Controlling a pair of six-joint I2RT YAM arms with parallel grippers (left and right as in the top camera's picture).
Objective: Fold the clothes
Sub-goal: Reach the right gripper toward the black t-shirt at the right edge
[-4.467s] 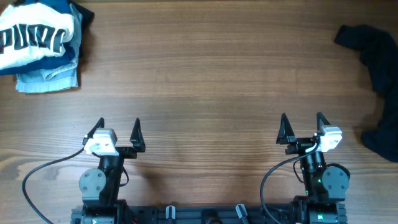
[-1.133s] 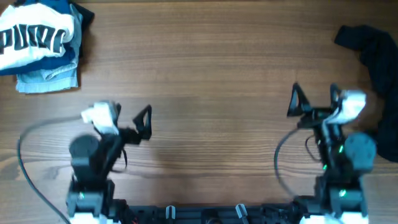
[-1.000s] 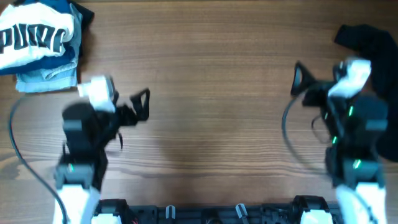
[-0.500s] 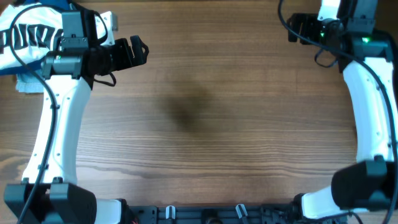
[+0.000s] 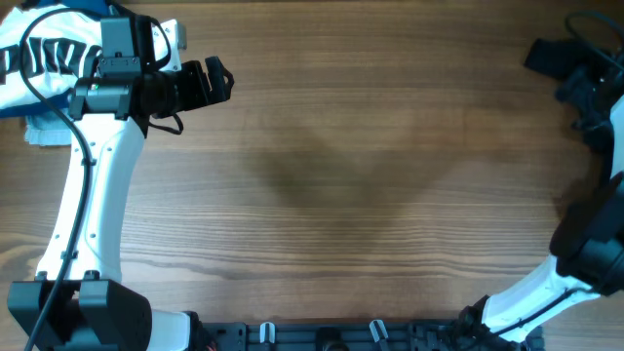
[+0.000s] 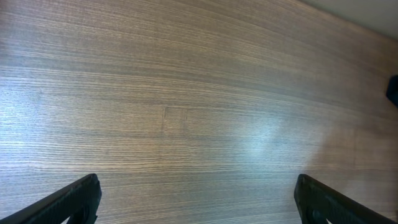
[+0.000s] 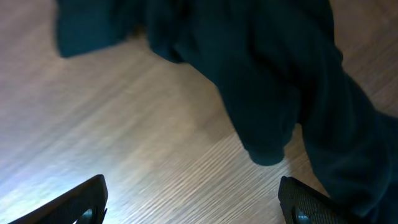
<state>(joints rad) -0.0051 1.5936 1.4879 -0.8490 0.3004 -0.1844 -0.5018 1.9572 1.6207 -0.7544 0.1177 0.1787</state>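
Wood table [image 5: 341,146], left pincer [image 6: 196,190] spread, right pincer [image 7: 191,186] spread over clothes [image 7: 273,93], garment [image 5: 39,60] lettering obscured

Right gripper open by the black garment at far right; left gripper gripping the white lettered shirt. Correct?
No: the left gripper is open over the table, holding nothing, as the left wrist view shows. The rest is right.

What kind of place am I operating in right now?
Probably a robot test bench, not a home: a wood-grain table, a left arm and right arm mounted at its near edge, and clothes staged in the far corners, the black garment and a white lettered garment.
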